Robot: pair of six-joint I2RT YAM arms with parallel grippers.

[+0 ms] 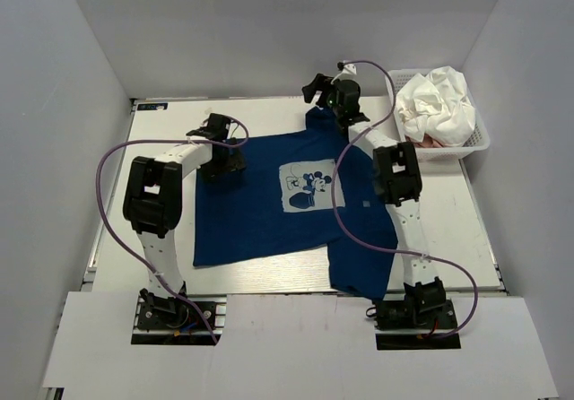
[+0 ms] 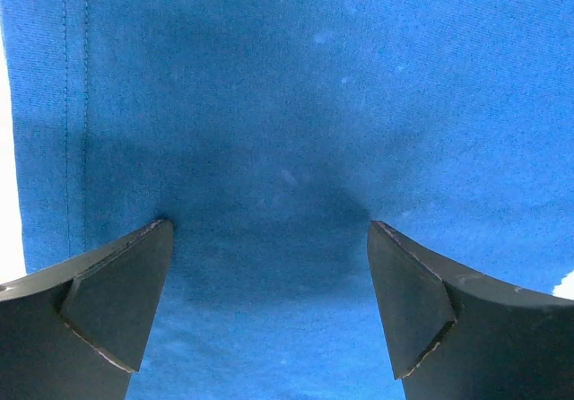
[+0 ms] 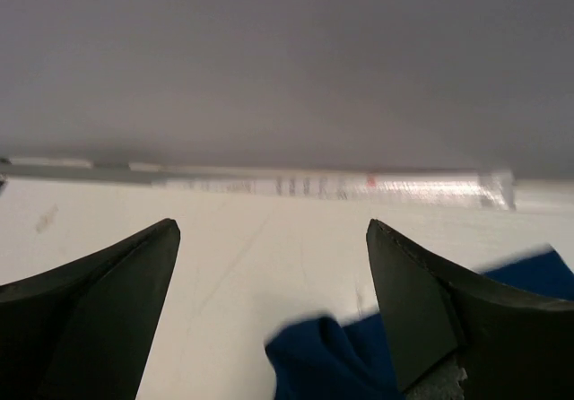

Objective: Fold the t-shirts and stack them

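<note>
The navy blue t-shirt (image 1: 269, 212) lies spread flat on the table, its pale cartoon-mouse print (image 1: 305, 189) facing up. My left gripper (image 1: 218, 131) hovers open over the shirt's far left corner. In the left wrist view blue cloth (image 2: 296, 104) with a stitched hem fills the space between the open gripper (image 2: 269, 230). My right gripper (image 1: 317, 86) stands open at the shirt's far edge. In its wrist view a bunched navy fold (image 3: 332, 360) lies low between the open gripper (image 3: 272, 230), untouched. The white t-shirt (image 1: 437, 104) sits crumpled in the basket, a bit of pink t-shirt (image 1: 429, 142) under it.
The white mesh basket (image 1: 480, 135) stands at the back right corner of the table. Grey walls close in the back and both sides. Bare white table (image 3: 224, 265) lies between the right gripper and the back wall. Purple cables loop off both arms.
</note>
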